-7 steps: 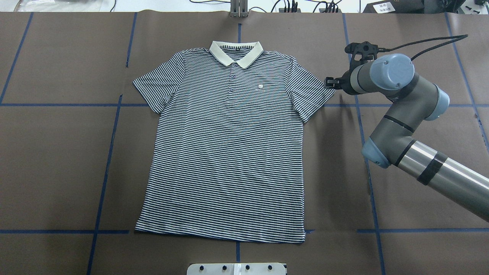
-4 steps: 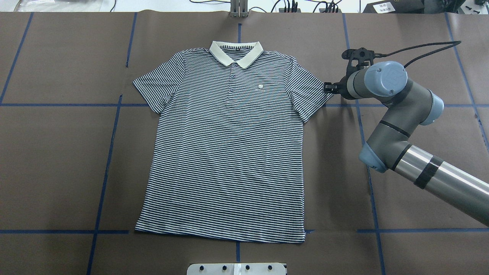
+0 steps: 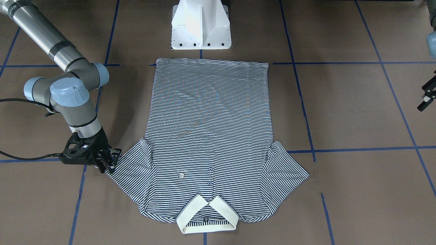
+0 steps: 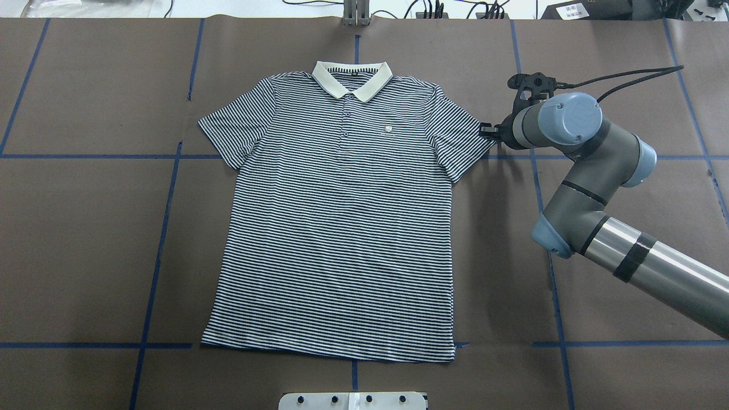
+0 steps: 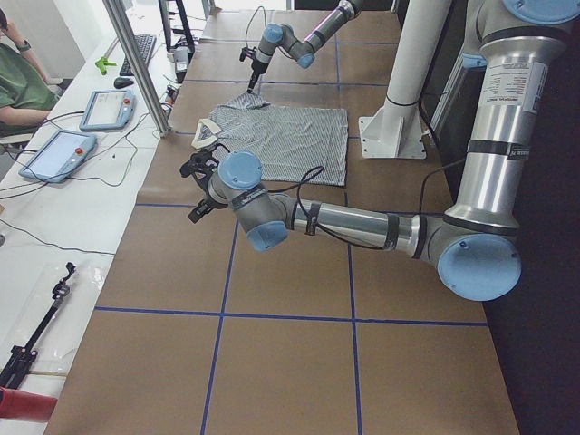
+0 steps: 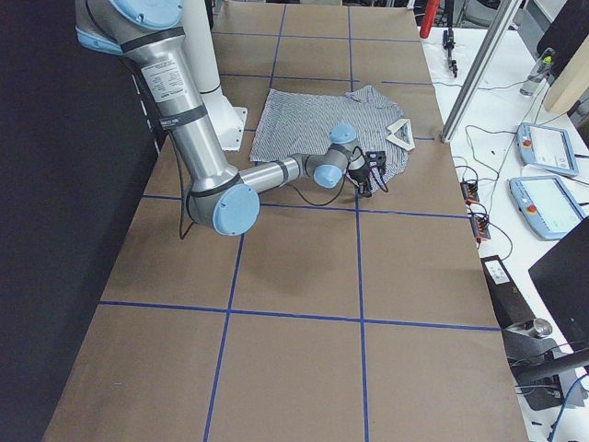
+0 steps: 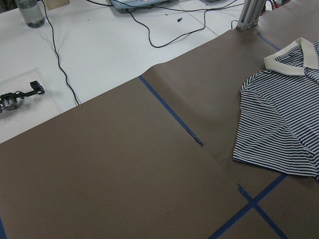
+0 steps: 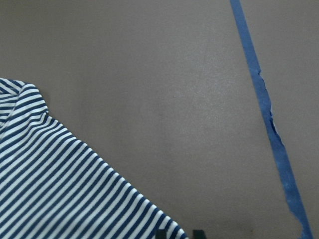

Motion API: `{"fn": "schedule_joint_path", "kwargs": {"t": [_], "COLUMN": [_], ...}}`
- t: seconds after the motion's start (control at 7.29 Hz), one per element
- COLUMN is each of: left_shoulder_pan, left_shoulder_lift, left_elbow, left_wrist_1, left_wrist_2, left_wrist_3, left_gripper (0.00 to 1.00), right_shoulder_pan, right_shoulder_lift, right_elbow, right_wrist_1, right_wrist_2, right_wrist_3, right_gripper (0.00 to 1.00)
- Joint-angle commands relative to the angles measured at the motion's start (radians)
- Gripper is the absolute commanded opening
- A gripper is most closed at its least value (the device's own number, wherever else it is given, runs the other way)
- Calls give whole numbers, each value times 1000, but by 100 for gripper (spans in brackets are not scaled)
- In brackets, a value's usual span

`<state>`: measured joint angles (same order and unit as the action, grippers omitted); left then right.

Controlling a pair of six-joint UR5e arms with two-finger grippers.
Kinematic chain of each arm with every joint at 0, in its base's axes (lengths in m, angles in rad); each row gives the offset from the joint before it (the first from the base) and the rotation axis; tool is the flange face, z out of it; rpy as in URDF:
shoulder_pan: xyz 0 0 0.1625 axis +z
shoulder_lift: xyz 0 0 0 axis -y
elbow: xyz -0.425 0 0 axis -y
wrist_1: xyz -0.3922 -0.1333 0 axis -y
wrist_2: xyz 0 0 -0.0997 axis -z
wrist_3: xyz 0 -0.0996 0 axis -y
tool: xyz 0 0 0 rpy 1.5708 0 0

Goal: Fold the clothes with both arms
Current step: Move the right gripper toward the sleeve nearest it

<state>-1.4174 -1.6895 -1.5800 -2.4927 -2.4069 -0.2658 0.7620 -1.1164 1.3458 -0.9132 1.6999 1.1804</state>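
Note:
The striped polo shirt (image 4: 342,228) lies flat and face up on the brown table, collar (image 4: 352,78) at the far side. It also shows in the front view (image 3: 207,129). My right gripper (image 4: 484,130) is low at the outer edge of the shirt's right-hand sleeve, also seen in the front view (image 3: 109,163). The right wrist view shows the sleeve corner (image 8: 60,179) beside its fingertips (image 8: 162,234), which stand slightly apart and hold nothing. My left gripper (image 3: 426,97) hangs open and empty far off the shirt's other side. The left wrist view shows that sleeve (image 7: 279,124) at a distance.
The white pedestal base (image 3: 201,25) stands at the shirt's hem side. Blue tape lines (image 4: 165,228) grid the brown table. A white side table with tablets (image 5: 59,154), cables and a seated operator (image 5: 18,82) runs beyond the collar end, behind an aluminium post (image 5: 136,63).
My right gripper has moved a little lower, still at the sleeve's outer edge. The shirt has not moved.

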Motion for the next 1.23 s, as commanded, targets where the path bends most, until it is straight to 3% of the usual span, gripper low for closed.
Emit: {"fn": "schedule_joint_path", "kwargs": {"t": [0.0, 0.27, 0.41, 0.55, 0.69, 0.96, 1.1], "left_shoulder_pan": [0, 0, 0, 0, 0, 0, 0], "left_shoulder_lift": [5, 14, 14, 14, 16, 16, 16], "left_elbow": [0, -3, -3, -3, -3, -2, -3], "left_wrist_1": [-3, -5, -5, -5, -5, -5, -5], "left_wrist_2": [0, -1, -1, -1, -1, 0, -1], "left_wrist_3": [4, 7, 7, 7, 7, 7, 7], "left_gripper": [100, 100, 100, 100, 100, 100, 100], "right_shoulder_pan": [0, 2, -1, -44, -81, -136, -145], "right_shoulder_lift": [4, 27, 102, 207, 277, 401, 452], "right_elbow": [10, 47, 65, 58, 43, -90, -155], "right_wrist_1": [-9, -47, -179, -322, -388, -386, -386], "right_wrist_2": [1, 1, -8, -72, -116, -225, -230], "right_wrist_3": [11, 39, 86, 147, 224, 312, 332], "right_gripper": [0, 0, 0, 0, 0, 0, 0]}}
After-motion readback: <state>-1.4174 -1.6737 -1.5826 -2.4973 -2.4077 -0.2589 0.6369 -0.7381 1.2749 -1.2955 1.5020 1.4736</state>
